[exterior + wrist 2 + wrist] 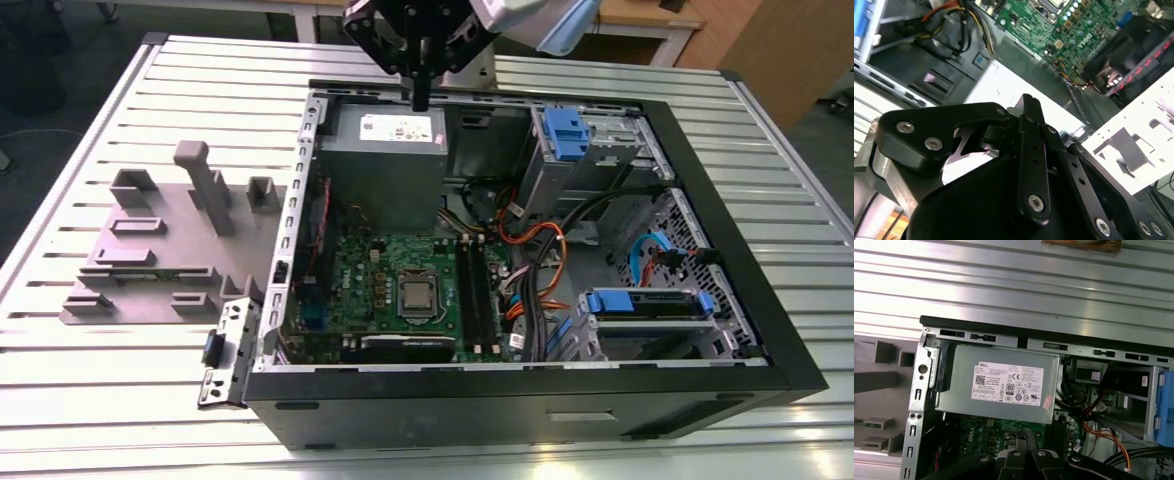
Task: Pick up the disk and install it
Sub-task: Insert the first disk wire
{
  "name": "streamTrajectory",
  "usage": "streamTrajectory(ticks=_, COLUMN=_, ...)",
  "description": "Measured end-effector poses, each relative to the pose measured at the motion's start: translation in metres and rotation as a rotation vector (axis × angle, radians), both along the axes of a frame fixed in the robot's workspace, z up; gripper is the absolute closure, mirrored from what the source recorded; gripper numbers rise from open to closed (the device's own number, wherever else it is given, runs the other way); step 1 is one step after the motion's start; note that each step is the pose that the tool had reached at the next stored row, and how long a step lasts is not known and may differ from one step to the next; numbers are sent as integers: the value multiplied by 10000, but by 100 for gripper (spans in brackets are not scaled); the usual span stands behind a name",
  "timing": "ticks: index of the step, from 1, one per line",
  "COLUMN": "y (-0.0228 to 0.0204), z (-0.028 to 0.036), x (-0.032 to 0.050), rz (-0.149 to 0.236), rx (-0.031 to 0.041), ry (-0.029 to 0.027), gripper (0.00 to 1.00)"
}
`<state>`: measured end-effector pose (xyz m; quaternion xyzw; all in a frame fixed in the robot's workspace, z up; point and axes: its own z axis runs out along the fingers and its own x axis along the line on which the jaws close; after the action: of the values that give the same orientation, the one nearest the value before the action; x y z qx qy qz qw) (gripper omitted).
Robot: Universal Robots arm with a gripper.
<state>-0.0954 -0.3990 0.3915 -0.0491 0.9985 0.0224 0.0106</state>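
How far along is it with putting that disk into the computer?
The disk, in its blue carrier, already sits in a bay of the open case, on the exterior view's right, so installing looks done. The gripper hangs over the grey power supply, carrying nothing visible. Whether the disk is fully seated cannot be told.

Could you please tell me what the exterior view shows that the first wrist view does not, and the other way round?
Exterior view: the whole open computer case, the processor, a blue-trimmed bay toward the exterior view's right, and the tool hanging over the power supply. First wrist view: the slots in the case rim beside the power supply. Both: the power supply and its white sticker, green board, orange cables, grey fixture plate, slatted table.
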Motion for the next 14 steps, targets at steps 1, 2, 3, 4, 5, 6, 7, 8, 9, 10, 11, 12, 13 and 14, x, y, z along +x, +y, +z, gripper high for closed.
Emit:
streamTrajectory(ticks=1, y=0, z=-1, x=14, rz=0, rx=1, ry=0, gripper=89)
streamTrajectory(ticks=2, y=0, z=-1, x=24, rz=0, rx=1, ry=0, gripper=89)
streamTrajectory(ticks=3, y=-2, z=-1, x=30, rz=0, rx=1, ry=-1, gripper=89)
streamTrajectory(ticks=4, y=-7, z=-1, x=31, rz=0, rx=1, ry=-1, gripper=89)
streamTrajectory(ticks=5, y=-16, z=-2, x=32, rz=-1, rx=1, ry=-1, gripper=89)
streamTrajectory(ticks=6, y=-31, z=-2, x=32, rz=0, rx=1, ry=-1, gripper=89)
streamTrajectory(ticks=7, y=-63, z=-3, x=32, rz=0, rx=2, ry=-1, gripper=89)
streamTrajectory(ticks=8, y=-83, z=-3, x=32, rz=0, rx=1, ry=0, gripper=89)
streamTrajectory(ticks=9, y=-104, z=-3, x=32, rz=0, rx=0, ry=0, gripper=89)
streamTrajectory(ticks=10, y=-126, z=-4, x=32, rz=0, rx=1, ry=-1, gripper=89)
streamTrajectory(ticks=11, y=-148, z=-4, x=32, rz=0, rx=0, ry=0, gripper=89)
streamTrajectory(ticks=12, y=-170, z=-4, x=33, rz=0, rx=-1, ry=0, gripper=89)
streamTrajectory(ticks=13, y=-189, z=-4, x=36, rz=0, rx=-2, ry=0, gripper=89)
streamTrajectory(ticks=14, y=-202, z=-5, x=40, rz=0, rx=-6, ry=-1, gripper=89)
